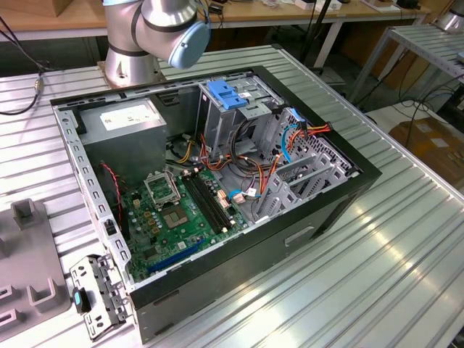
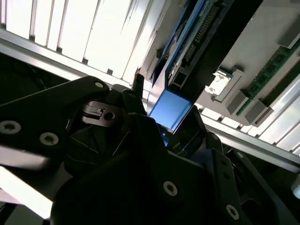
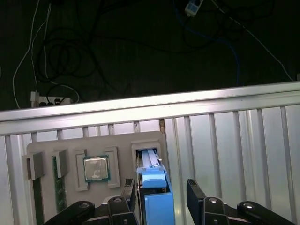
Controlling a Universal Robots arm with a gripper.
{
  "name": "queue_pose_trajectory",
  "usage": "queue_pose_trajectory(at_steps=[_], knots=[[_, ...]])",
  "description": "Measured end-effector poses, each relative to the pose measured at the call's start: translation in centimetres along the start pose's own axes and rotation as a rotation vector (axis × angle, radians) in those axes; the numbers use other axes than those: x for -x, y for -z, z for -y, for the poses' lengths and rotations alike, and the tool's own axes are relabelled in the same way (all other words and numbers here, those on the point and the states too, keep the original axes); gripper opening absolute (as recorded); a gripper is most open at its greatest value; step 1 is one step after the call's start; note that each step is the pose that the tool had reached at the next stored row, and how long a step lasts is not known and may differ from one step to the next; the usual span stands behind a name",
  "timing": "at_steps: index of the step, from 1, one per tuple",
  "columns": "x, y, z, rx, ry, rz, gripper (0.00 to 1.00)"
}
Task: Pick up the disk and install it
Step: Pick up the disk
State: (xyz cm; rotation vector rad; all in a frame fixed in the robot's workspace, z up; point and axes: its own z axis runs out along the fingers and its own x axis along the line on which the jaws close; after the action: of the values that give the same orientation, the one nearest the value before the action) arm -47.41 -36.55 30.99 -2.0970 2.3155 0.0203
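Straddling the disk, the pincer stands wide: one finger close against its blue flank, the other clear of it with bench showing between. The disk stands on edge in a slot of the grey tray, beside a processor chip.

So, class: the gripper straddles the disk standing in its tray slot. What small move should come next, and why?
Probably close the gripper on the disk. In the first wrist view it straddles the disk, upright in a slot of the grey tray, with a gap on one side: not gripped yet.
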Motion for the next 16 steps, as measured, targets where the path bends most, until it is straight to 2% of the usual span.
queue_pose_trajectory(at_steps=[3, 10, 12, 16], knots=[[-0.02, -0.43, 0.01, 0.0009, 0.04, -0.0002, 0.56], [-0.16, -1.13, -0.13, 0.0015, 0.093, 0.0, 0.56], [-0.19, -1.18, -0.12, 0.0003, 0.105, 0.0001, 0.56], [-0.33, -1.2, -0.1, 0.0, 0.105, 0.0001, 0.56]])
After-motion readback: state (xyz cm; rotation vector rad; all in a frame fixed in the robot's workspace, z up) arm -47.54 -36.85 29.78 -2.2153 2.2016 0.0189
